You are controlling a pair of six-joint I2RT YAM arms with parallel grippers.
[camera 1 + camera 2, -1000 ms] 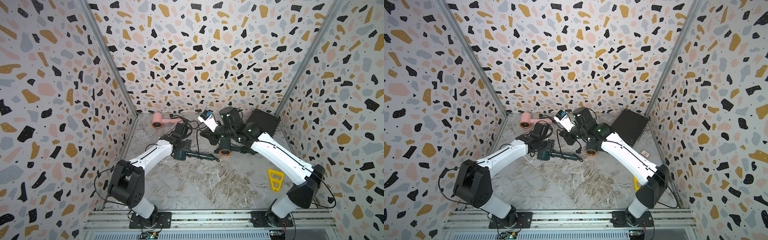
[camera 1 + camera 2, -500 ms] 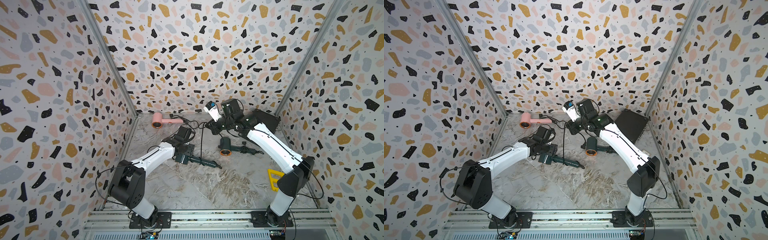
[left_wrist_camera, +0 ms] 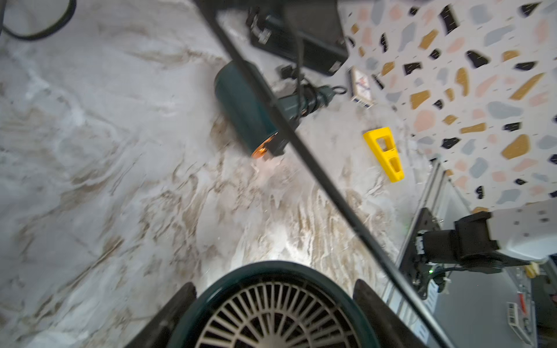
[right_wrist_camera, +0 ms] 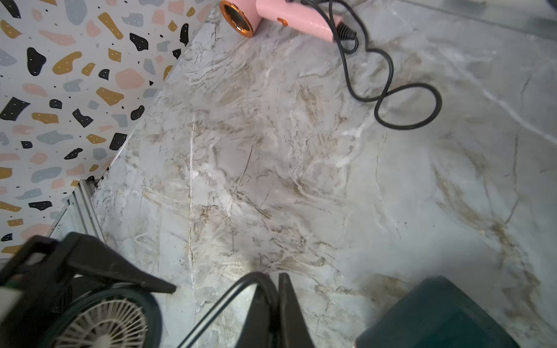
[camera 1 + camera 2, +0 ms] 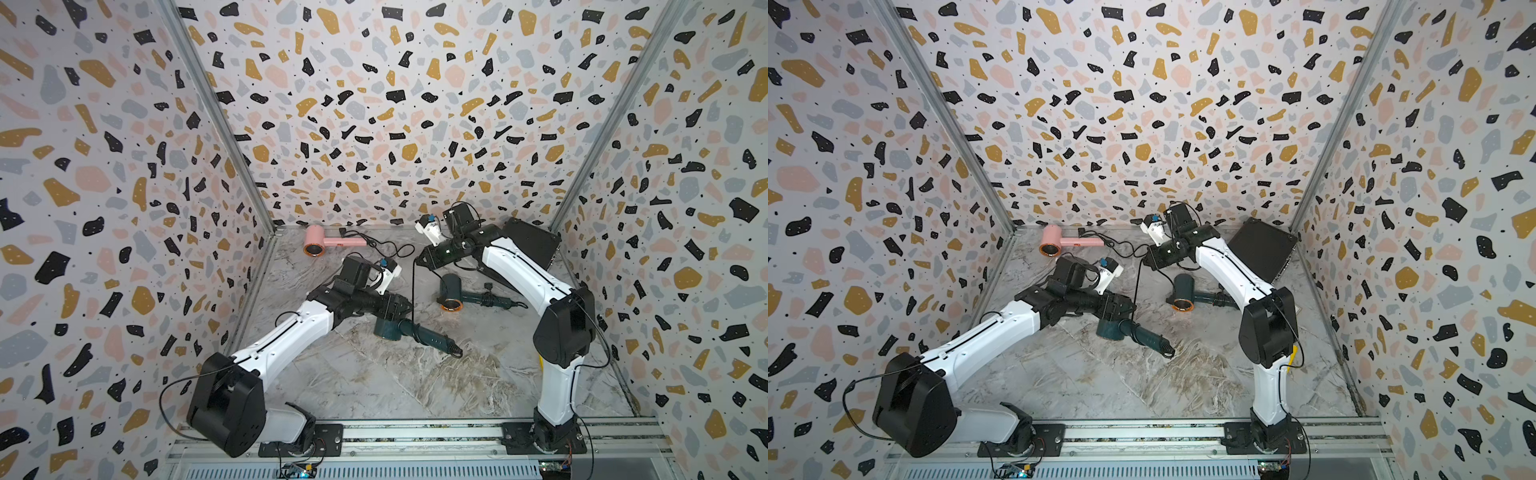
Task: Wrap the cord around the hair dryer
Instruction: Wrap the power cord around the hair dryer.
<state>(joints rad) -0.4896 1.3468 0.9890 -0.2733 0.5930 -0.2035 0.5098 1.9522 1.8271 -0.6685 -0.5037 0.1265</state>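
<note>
Since the earlier frame the right arm has drawn back from the middle toward the rear wall and lifted, and the hair dryer [image 5: 390, 328] sits nearer the front. We see the dryer left of the table's [image 5: 374, 386] middle, low over the marbled grey surface; whether it touches we cannot tell. It is smooth dark teal plastic, with a stubby round barrel, a pale spoked grille at the back, and a slim handle that looks ringed with dark turns of cord. The left fingers [image 3: 177, 310] clamp the barrel from both sides. The cord [image 3: 315, 171], thin, black and smooth, runs taut from the handle up to the right fingers [image 4: 289, 307], which press together on it. Behind lie a second teal dryer [image 5: 451, 291] with a copper rim and a pink one [image 5: 320, 243].
</note>
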